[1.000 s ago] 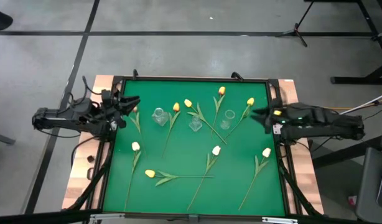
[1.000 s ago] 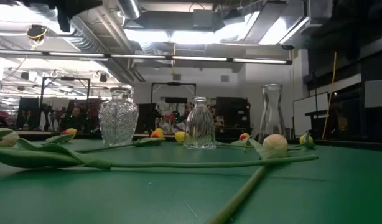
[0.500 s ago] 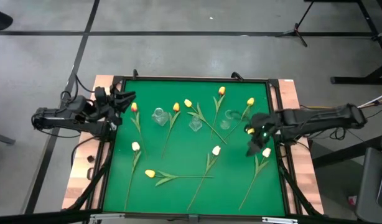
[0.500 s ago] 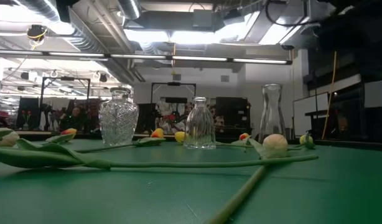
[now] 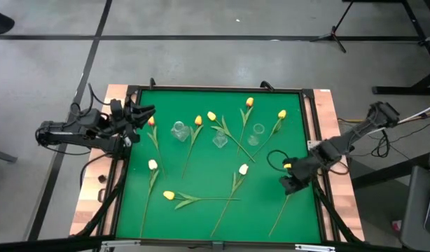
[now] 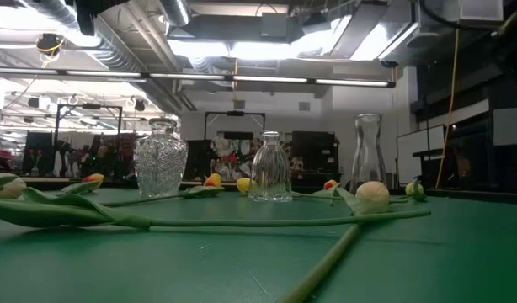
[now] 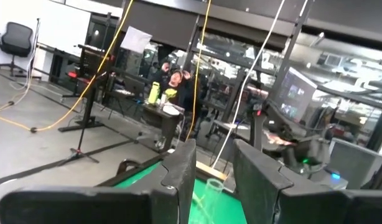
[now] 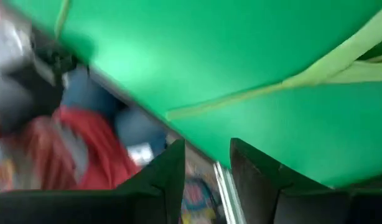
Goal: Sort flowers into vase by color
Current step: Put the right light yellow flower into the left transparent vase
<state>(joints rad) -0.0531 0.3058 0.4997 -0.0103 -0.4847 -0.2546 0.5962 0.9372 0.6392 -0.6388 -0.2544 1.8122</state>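
A green mat [image 5: 201,217] is laid over the table, framed by a dark rail with wooden boards at both sides. Artificial tulips [image 5: 241,170] are scattered flat across it, white, yellow and orange-yellow heads among them. Three clear glass vases [image 6: 162,158] are stood near the far middle (none holding a flower). Beyond the table a lit workshop is seen, with stands and cables.

The right gripper [image 5: 290,183] is lowered over the mat's right edge, directly above a tulip's stem; its fingers [image 8: 259,180] are parted slightly and nothing is held between them. The left gripper [image 5: 143,113] is held at the left rail, a narrow gap showing between its fingers [image 7: 181,174]. The near middle of the mat is left bare between stems.
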